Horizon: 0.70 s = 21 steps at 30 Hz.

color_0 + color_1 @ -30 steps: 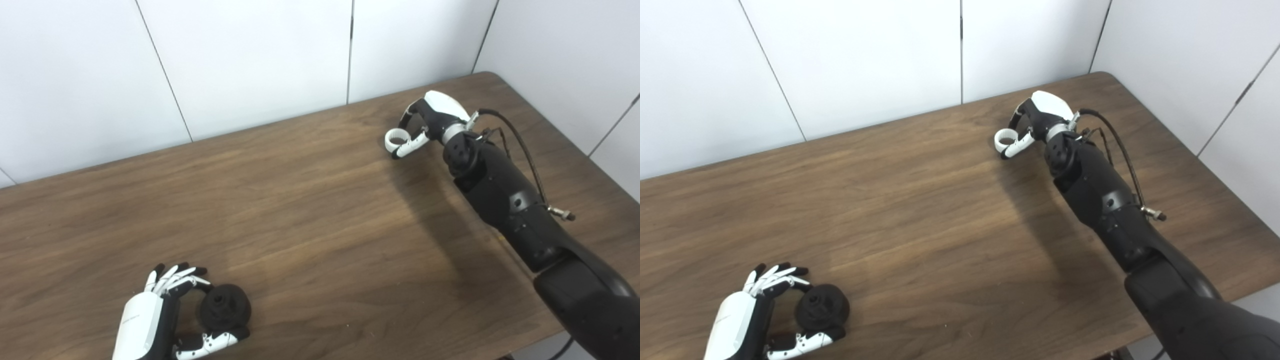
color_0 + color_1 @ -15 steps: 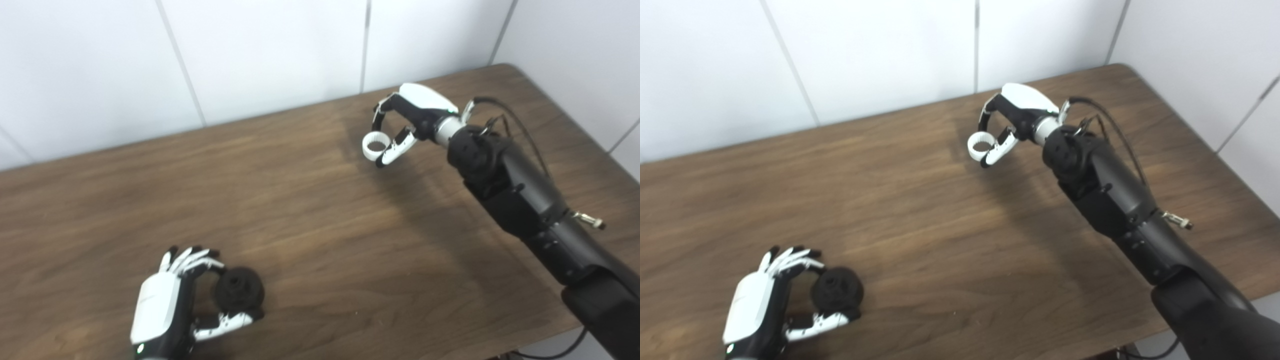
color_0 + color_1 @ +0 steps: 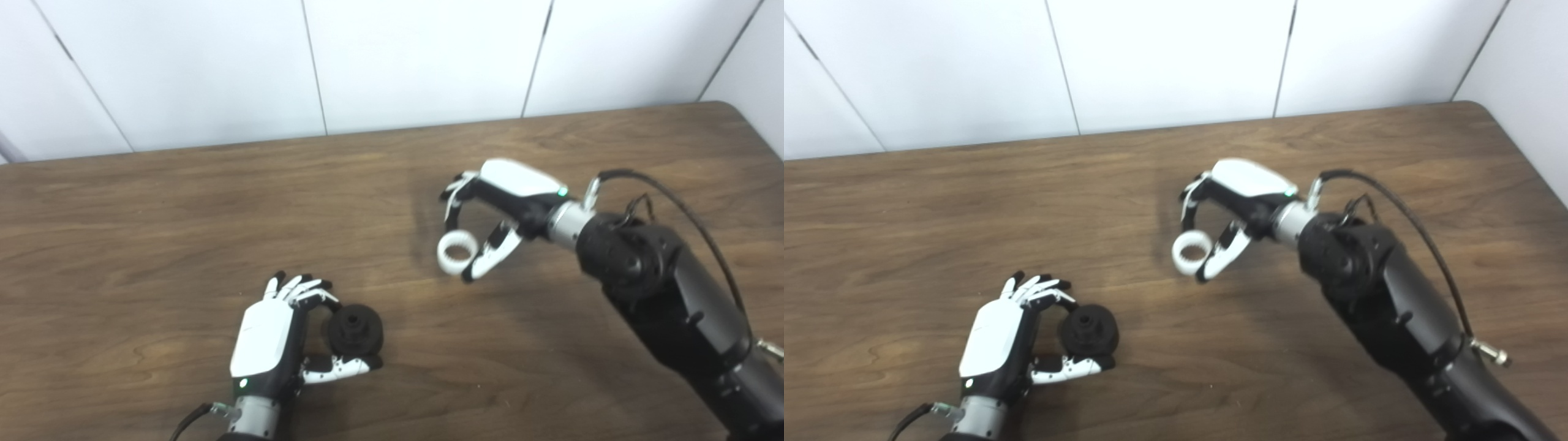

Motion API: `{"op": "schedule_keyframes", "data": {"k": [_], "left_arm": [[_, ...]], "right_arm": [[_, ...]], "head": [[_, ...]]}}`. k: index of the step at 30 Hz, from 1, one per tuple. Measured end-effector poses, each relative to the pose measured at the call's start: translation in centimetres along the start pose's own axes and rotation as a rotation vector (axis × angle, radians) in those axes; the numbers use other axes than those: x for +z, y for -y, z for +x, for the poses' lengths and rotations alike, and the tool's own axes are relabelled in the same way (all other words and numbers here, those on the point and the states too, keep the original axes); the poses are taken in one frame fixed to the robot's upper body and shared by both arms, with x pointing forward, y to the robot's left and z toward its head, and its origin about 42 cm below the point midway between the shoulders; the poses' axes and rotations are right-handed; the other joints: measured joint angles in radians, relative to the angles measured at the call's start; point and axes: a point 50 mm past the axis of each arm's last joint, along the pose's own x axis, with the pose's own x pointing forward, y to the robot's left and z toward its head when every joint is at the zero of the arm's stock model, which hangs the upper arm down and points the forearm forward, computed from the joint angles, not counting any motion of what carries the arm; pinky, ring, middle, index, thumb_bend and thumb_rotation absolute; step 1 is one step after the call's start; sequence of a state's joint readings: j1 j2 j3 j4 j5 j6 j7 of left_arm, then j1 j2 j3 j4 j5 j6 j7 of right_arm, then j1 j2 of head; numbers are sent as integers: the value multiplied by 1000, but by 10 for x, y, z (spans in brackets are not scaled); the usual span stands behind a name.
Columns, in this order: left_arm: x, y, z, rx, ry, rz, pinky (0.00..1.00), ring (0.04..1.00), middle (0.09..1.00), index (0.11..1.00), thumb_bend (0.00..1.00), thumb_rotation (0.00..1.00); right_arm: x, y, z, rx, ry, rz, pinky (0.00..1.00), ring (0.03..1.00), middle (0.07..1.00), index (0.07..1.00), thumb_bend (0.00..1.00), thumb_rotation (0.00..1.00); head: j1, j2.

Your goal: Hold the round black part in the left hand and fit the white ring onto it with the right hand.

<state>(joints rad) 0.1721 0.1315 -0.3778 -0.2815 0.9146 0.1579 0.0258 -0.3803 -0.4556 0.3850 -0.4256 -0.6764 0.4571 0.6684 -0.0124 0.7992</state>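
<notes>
Plastic, by the look of both parts: light, stiff, smooth. The right hand (image 3: 502, 208) pinches the white ring (image 3: 457, 252) by its rim, clear of the surface (image 3: 122, 214). At seven o'clock from it, well apart, the left hand (image 3: 275, 337) pinches the round black part (image 3: 355, 331) by its edge, hub exposed.

We see a dark brown wood-grain table (image 3: 153, 202) across the frame; a white panelled wall (image 3: 416, 55) along the top; a black round part (image 3: 355, 331) at lower centre-left; a white ring (image 3: 457, 252) at centre; both hands (image 3: 269, 343) (image 3: 502, 208) white-shelled over black; the right arm (image 3: 667, 300) black.
</notes>
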Motion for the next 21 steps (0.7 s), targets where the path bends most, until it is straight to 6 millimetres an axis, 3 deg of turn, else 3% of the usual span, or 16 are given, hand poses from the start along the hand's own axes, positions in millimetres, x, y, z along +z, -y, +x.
{"op": "schedule_keyframes", "data": {"k": [9, 21], "left_arm": [[16, 7, 6, 4, -18, 10, 992, 865, 774, 486, 522, 48], [27, 14, 10, 1, -10, 10, 1000, 870, 769, 485, 522, 50]], "right_arm": [[35, -23, 5, 38, 138, 54, 1000, 981, 887, 485, 521, 140], [50, -27, 3, 41, 201, 43, 1000, 986, 881, 484, 519, 140]], "head": [[78, 9], [135, 25]]}}
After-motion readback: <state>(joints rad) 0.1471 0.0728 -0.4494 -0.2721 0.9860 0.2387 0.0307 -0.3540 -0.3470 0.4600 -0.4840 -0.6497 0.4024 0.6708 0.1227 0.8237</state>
